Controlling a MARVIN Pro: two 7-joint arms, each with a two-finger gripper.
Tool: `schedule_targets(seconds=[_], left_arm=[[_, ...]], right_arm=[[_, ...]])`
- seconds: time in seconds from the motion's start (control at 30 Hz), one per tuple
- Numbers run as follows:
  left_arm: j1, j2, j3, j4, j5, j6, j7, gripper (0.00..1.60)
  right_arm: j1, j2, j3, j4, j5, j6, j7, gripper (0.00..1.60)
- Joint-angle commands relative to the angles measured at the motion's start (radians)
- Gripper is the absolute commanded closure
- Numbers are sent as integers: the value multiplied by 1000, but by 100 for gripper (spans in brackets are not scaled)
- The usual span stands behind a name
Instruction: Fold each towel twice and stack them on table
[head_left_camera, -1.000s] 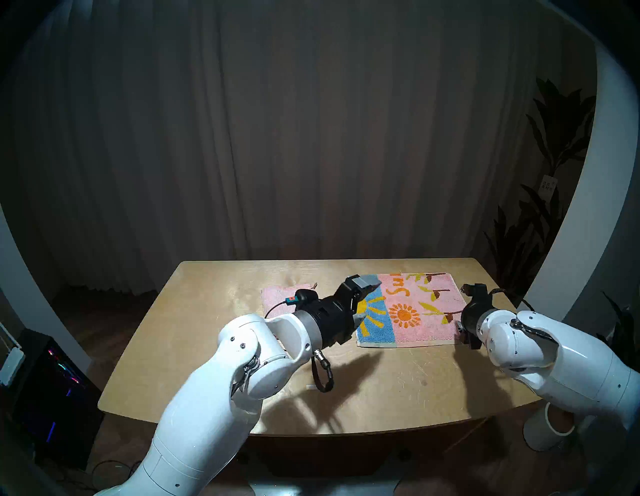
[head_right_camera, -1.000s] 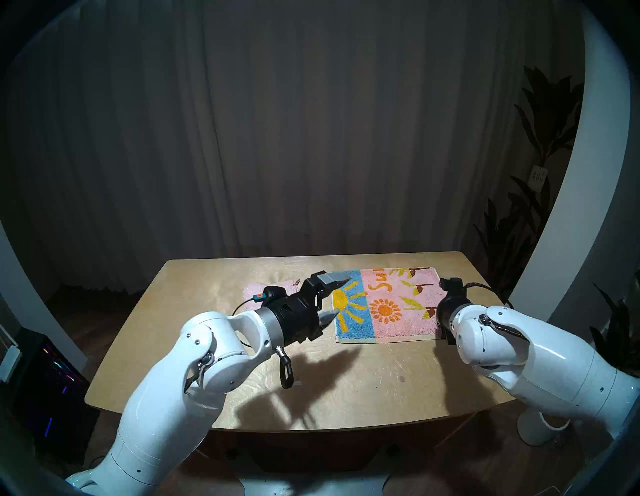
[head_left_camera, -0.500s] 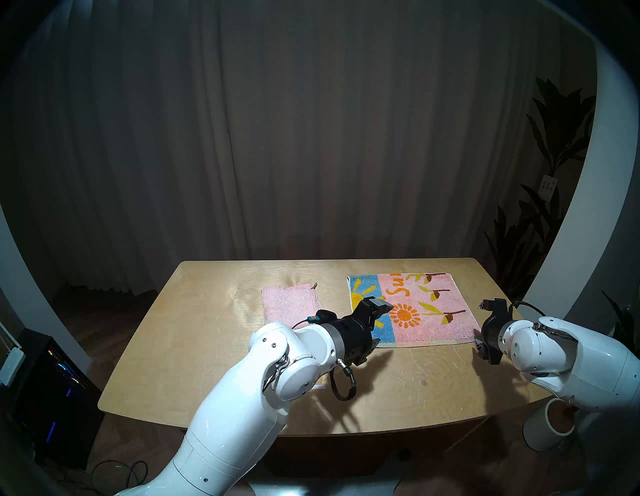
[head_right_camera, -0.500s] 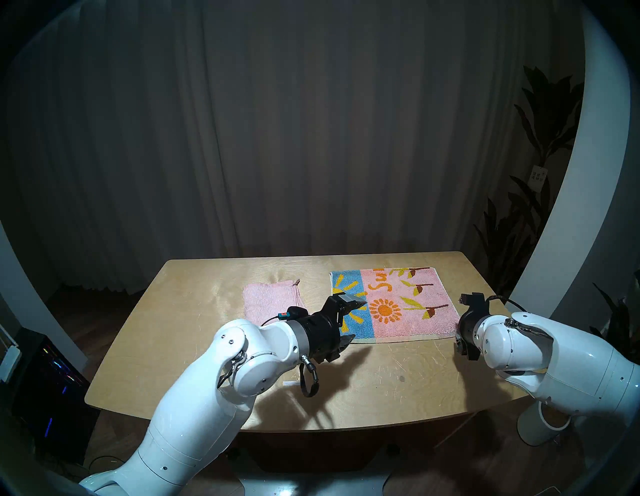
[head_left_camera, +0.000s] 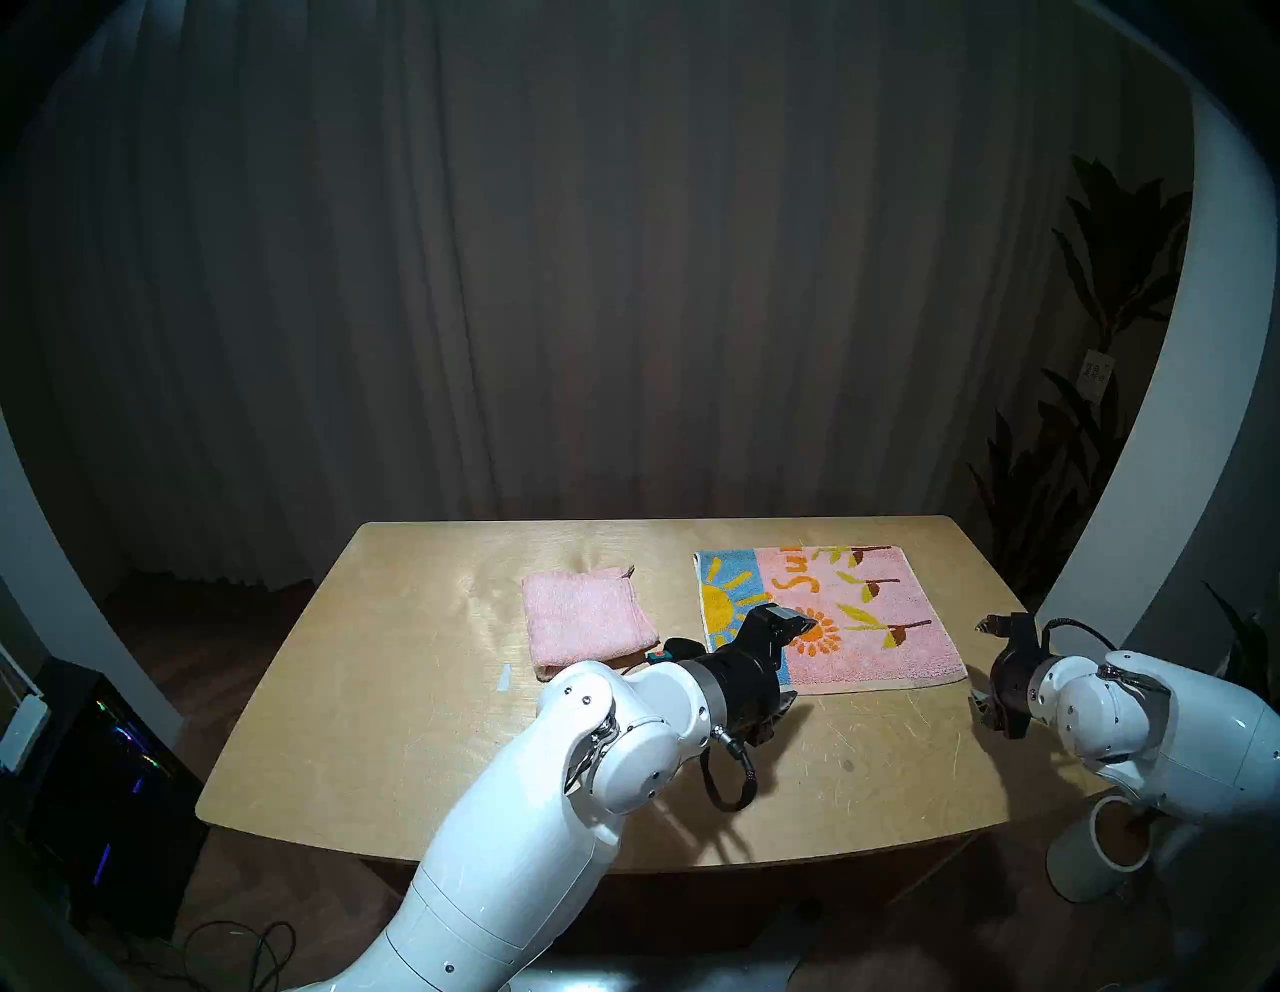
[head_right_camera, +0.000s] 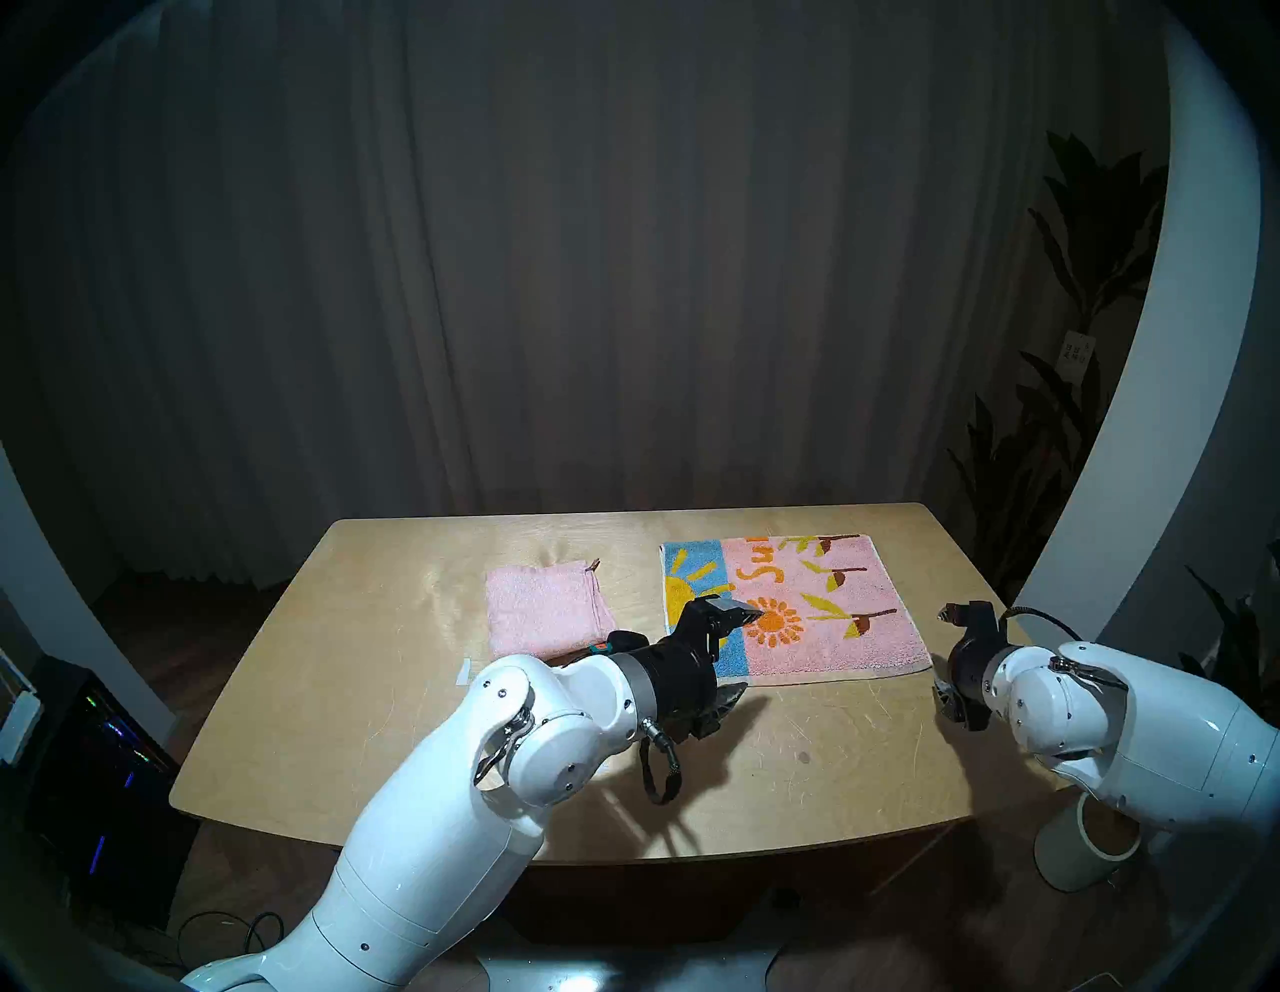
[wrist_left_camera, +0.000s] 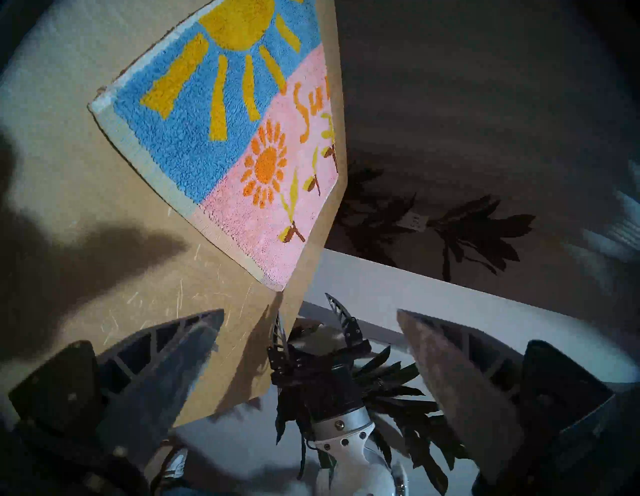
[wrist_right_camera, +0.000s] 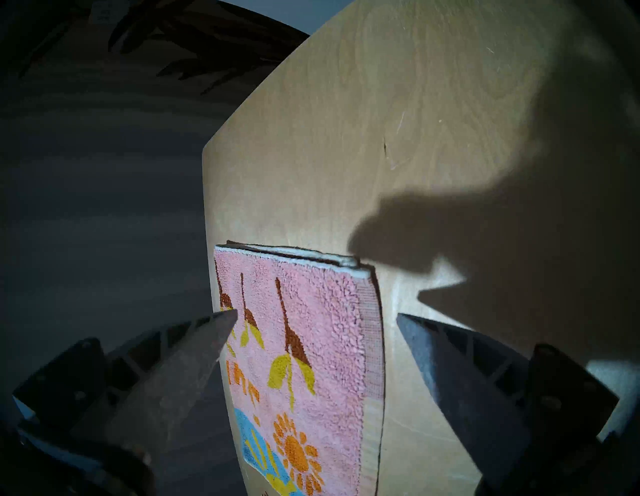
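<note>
Plain pink towel (head_left_camera: 587, 618) lies folded small at worktop (head_left_camera: 388, 693) centre-left; sun-print towel (head_left_camera: 859, 623), once doubled, far right, flanked by left pincer (head_left_camera: 789, 665) and right pincer (head_left_camera: 987, 665), both spread empty, probably for its second fold.

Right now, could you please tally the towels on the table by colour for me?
Plain pale pink towel, folded small: 1
Pink-and-blue sun and flower towel, folded once, larger: 1
Total: 2 towels, lying apart on the table, not stacked.
</note>
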Motion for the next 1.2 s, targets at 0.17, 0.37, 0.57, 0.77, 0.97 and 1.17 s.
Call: schedule_targets(seconds=[0.17,0.37,0.57,0.77,0.97,1.17], left_arm=[[-15,-39,13,61,27,-58,-84,0],[-28,-46,27,113,72,-105,-119,0],[-29,-48,32,138,123,-149,-131,0],[-29,-47,38,143,133,-162,-123,0],[-55,-49,45,173,146,-166,-95,0],[-83,-57,56,200,170,-184,-45,0]], right_arm=[[-37,-78,18,106,-2,204,68,0],[3,-109,-7,161,-2,309,71,0],[48,-129,-14,203,-2,415,47,0],[78,-143,-22,220,-2,433,15,0],[115,-169,-34,238,-2,422,-13,0],[144,-187,-46,250,-2,417,-28,0]])
